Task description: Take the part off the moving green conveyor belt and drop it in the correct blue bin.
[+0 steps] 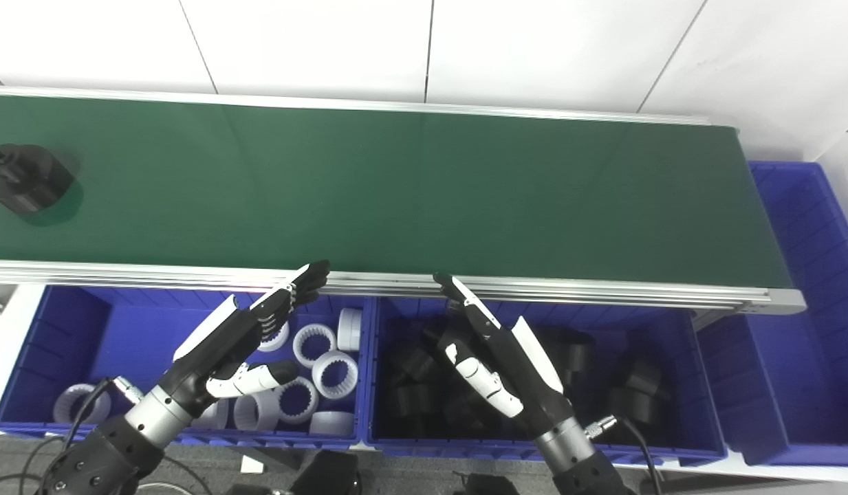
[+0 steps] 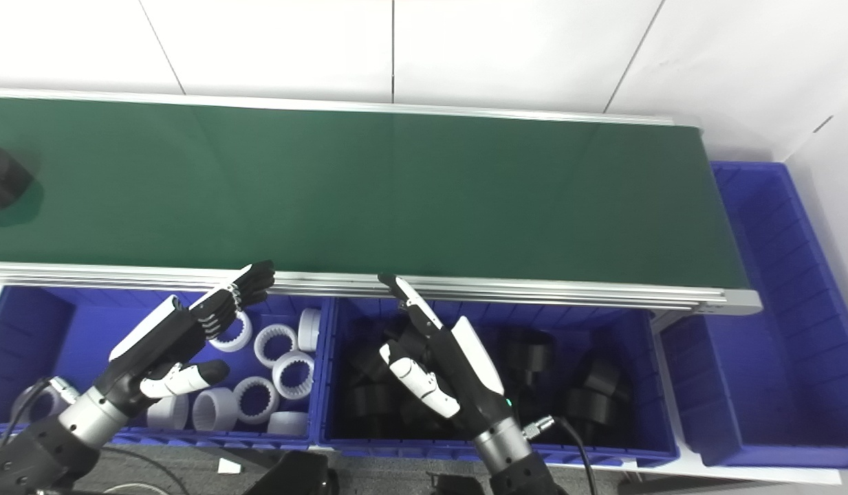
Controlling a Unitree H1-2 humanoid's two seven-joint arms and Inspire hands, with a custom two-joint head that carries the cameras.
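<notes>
— Nearest, what are the hands doing?
— Left hand [image 1: 238, 337] over the white-ring bin [image 1: 66, 323], right hand [image 1: 496, 357] over the black-part bin [image 1: 671, 330], fingers spread, holding nothing.
— And the part?
— Black part [image 1: 26, 177] on the green belt [image 1: 424, 192], far off at ten o'clock.

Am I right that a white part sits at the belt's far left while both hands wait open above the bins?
Not quite: the part at the belt's far left is black, as the left eye view shows. The left hand and right hand do wait open above the bins.
</notes>
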